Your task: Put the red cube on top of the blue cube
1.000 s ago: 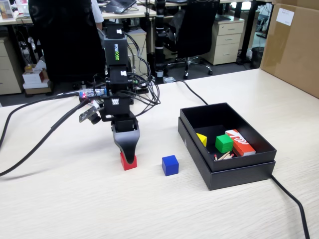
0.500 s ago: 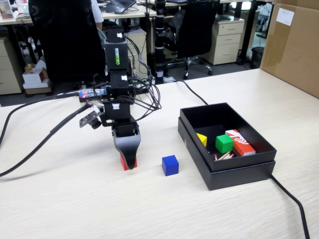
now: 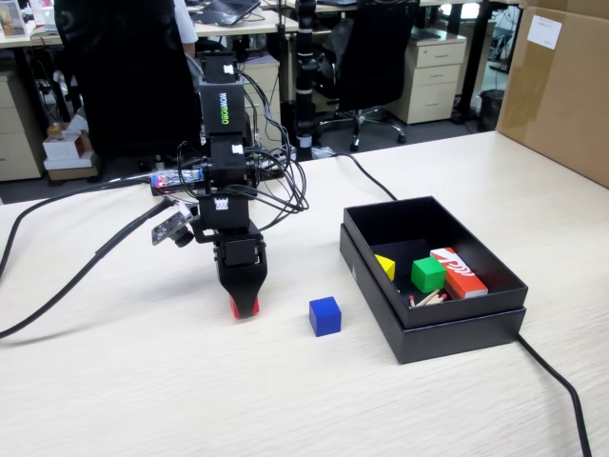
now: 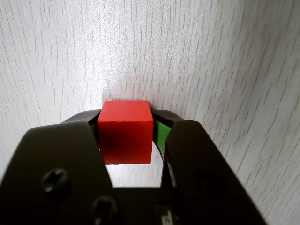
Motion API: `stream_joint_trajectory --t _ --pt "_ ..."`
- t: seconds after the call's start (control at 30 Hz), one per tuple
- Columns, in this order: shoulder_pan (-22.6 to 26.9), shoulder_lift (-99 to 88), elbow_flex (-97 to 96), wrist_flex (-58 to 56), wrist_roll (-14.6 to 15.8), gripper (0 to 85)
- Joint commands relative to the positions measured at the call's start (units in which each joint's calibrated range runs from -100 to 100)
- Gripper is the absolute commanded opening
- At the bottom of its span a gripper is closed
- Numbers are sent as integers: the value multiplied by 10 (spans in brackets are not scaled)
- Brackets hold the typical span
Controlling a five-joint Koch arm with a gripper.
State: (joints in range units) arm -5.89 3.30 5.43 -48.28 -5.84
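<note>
Red cube: the small matte bright red cube (image 4: 125,132) sits between the two black fingers, its left and right faces touching them in the wrist view; in the fixed view only a sliver of it (image 3: 238,307) shows beneath the tips.
Gripper: the black gripper (image 3: 245,303) is clamped narrow on the red cube, one finger (image 4: 82,129) at the cube's 9 o'clock, the other at its 3 o'clock.
Arm: the black arm stands nearly upright with the gripper pointing straight down at the pale wood-grain table (image 3: 190,400).
Blue cube: the small deep blue cube (image 3: 324,315) rests on the table at about 3 o'clock from the gripper, apart from it.
Box: an open black cardboard box (image 3: 457,328) lies further toward 3 o'clock, with a green cube (image 3: 428,274) inside.
</note>
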Motion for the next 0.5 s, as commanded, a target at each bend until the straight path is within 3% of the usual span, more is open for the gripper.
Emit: stream_joint_trajectory --t 0.0,0.47 --pt "0 -18 28 -13 4 9" --pt "24 -155 25 -14 31 9"
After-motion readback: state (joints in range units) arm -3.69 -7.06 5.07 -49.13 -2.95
